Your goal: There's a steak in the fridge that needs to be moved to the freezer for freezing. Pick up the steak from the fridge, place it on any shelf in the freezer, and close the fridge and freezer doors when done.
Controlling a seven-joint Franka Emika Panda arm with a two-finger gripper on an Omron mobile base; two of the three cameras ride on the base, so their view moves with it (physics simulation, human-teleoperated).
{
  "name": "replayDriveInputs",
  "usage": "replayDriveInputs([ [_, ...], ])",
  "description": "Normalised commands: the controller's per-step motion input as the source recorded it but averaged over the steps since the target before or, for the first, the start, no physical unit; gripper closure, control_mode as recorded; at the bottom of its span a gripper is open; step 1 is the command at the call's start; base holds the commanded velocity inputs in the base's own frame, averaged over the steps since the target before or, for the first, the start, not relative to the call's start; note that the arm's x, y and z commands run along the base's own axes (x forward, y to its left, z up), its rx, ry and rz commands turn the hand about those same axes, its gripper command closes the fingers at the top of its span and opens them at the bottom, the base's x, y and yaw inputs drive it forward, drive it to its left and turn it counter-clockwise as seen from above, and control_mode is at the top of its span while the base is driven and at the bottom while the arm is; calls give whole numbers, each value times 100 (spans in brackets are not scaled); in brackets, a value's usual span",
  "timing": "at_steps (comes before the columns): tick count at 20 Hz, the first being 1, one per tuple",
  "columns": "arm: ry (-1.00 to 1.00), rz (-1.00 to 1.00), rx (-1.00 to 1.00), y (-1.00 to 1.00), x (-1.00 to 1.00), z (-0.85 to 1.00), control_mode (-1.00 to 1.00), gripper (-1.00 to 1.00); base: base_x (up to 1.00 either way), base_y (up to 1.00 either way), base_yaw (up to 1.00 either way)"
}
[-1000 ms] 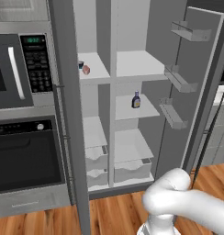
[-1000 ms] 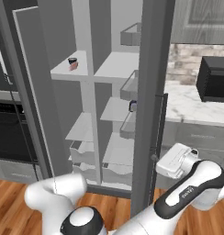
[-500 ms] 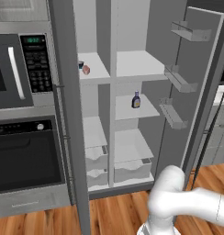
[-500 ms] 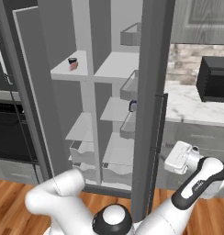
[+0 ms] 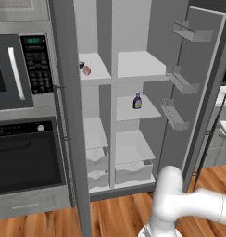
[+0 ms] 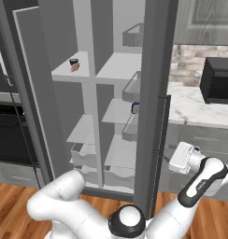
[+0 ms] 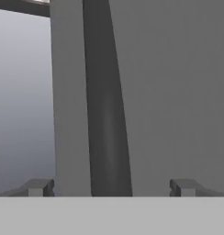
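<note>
Simulated kitchen, wood floor, black oven point(image 5: 24, 155) and microwave point(image 5: 20, 69) at the left of the left base view, marble desk point(image 6: 195, 109) at the right of the right base view; the tall grey side-by-side unit stands with both doors swung wide. The steak point(image 5: 87, 70) lies on the upper shelf of the narrower left-hand compartment point(image 5: 94, 134), just beside a small dark cup point(image 5: 81, 65); going by width, that looks like the freezer side, so the steak is already where it should be and what remains is to close the doors. A purple-blue bottle point(image 5: 137, 100) stands on the middle shelf of the wider compartment point(image 5: 135, 78). Your claw point(image 7: 109, 186) hangs low, outside the wide door point(image 6: 155, 93), facing that door's outer edge and its dark handle point(image 7: 107, 114) at close range, fingertips point(image 7: 38, 187) spread wide with nothing between them. Risks from here, as I judge them: the hand is on the outer side of the door, so a straight move toward the shelf would strike the panel or swing it; the wrist could snag the handle; the elbow folds tight near the base, leaving little slack; and at the shelf, a careless approach could knock the cup or push the steak deeper
</note>
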Motion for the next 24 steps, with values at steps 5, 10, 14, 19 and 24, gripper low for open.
replayDriveInputs([
  [5,0,0,0,0,63,-33,-100,-100,0,0,0],
  [10,0,-4,-4,37,13,-14,-100,-100,0,0,0],
  [14,0,-14,-9,75,0,-12,-100,-100,0,0,0],
  [19,0,-24,-9,93,0,-10,-100,-100,0,0,0],
  [24,0,-34,-1,99,1,-7,-100,-100,0,0,0],
])
